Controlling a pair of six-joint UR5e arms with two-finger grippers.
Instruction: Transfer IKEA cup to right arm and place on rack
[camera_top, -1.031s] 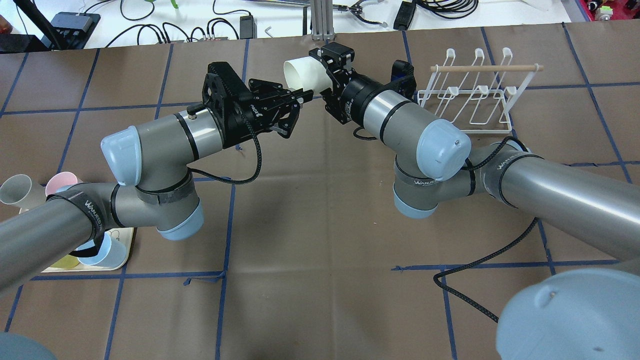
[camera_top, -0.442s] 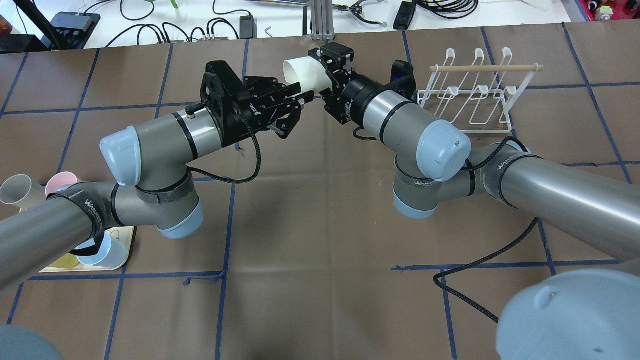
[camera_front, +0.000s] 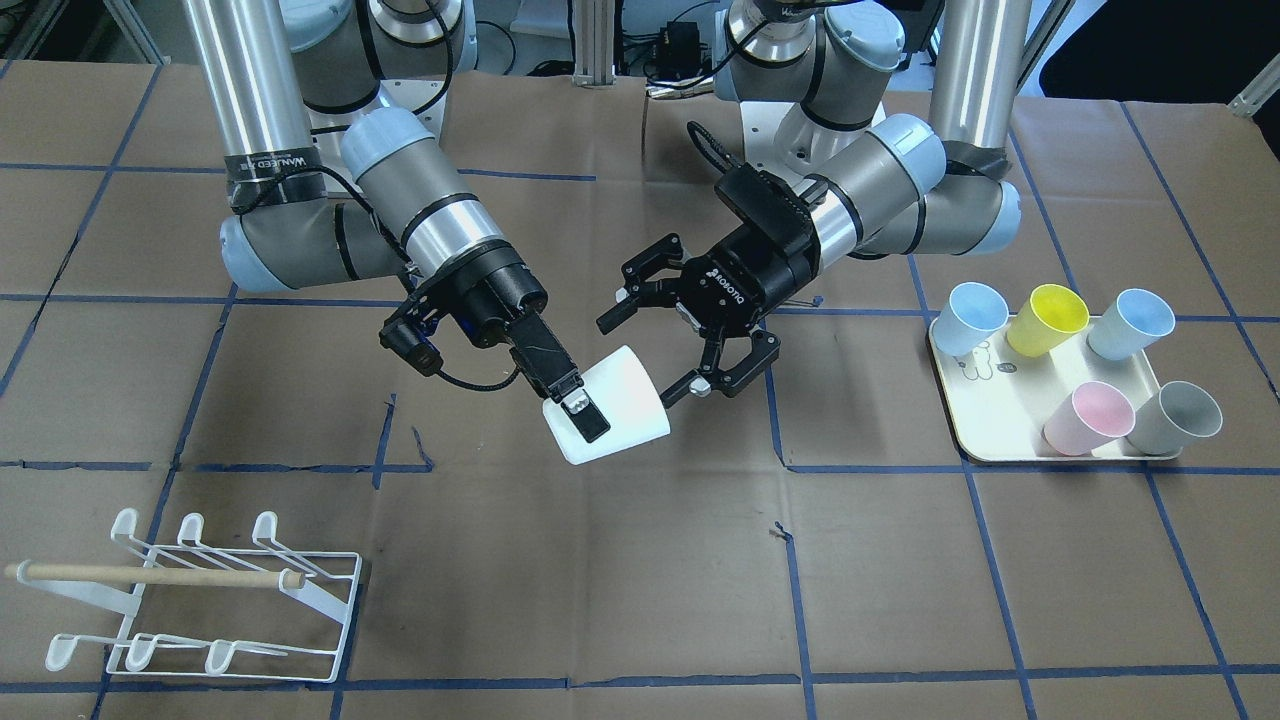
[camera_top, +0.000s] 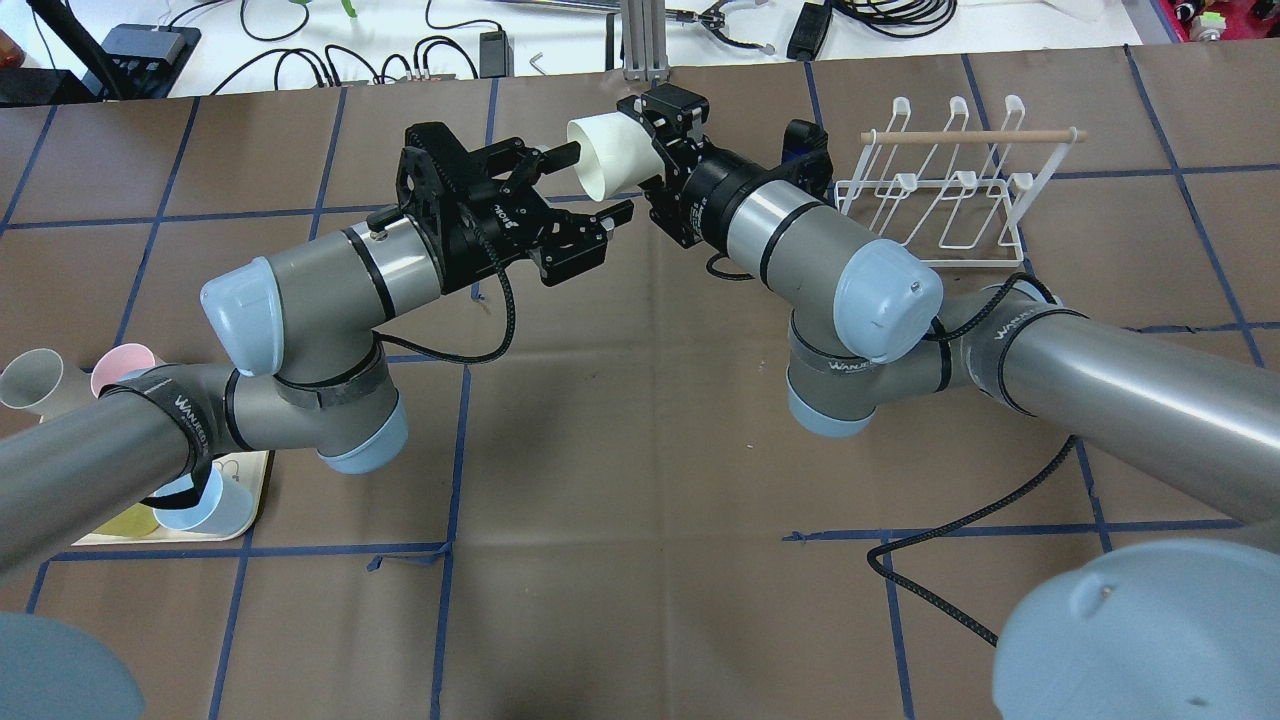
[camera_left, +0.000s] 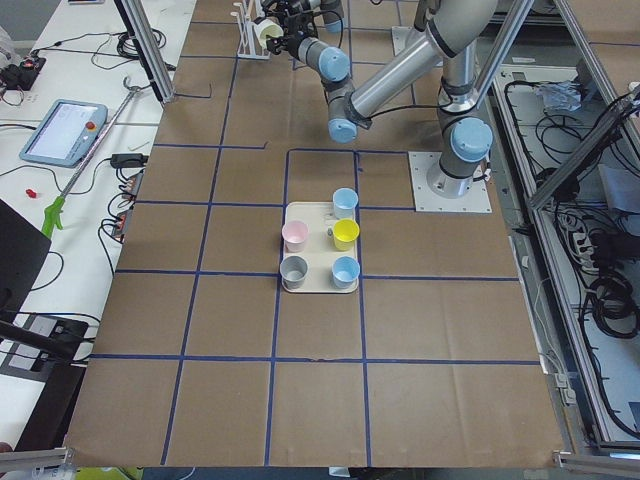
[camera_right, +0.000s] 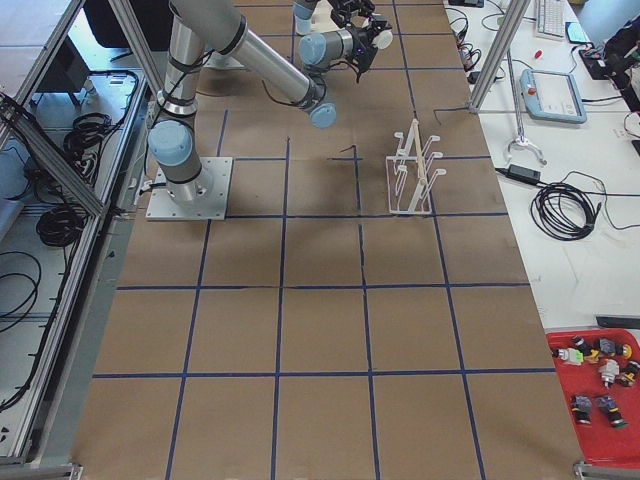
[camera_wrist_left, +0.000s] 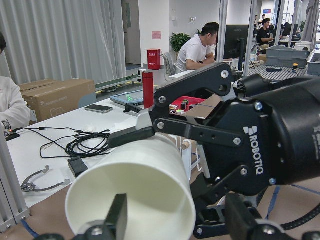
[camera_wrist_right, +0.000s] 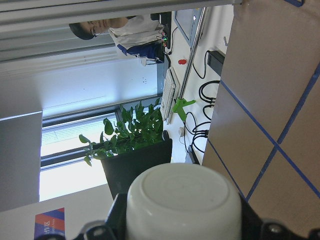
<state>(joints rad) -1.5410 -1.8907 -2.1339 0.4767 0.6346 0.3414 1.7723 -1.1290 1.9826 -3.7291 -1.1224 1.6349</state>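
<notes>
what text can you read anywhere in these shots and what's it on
"ROBOTIQ": on the left gripper body, slanted in the front-facing view.
"ROBOTIQ": on the right gripper body, seen in the left wrist view.
Arm strap lettering: starts "WAN", the rest is blurred.
Tray print: too small to read.

left gripper (camera_top: 603, 180): I log it as opened. It was pinched shut on the rim of the white cup (camera_top: 612, 150); now its fingers are spread wide, one to each side of the cup's mouth.
rim hold: released.
</notes>
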